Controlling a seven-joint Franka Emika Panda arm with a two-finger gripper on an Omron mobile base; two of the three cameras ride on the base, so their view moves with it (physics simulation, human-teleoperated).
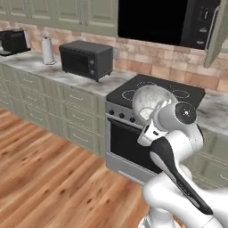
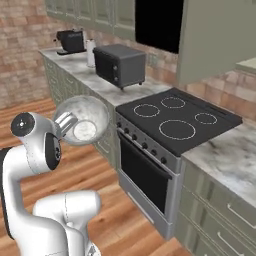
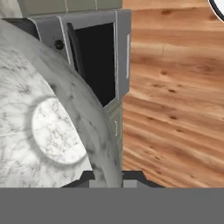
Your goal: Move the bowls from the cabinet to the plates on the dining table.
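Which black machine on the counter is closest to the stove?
The toaster oven, the boxy one with a glass door. The coffee maker sits farther along, past the paper towel roll.

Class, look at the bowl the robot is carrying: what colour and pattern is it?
The bowl is mottled grey and white, like stone or marble. The hand view shows it best.

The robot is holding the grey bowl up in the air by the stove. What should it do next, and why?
Probably keep the gripper shut on the grey bowl and carry it away from the stove, toward the dining table. The bowl hangs tilted at the arm's end, above the wooden floor, with no plate under it here, so letting go now would likely drop it.
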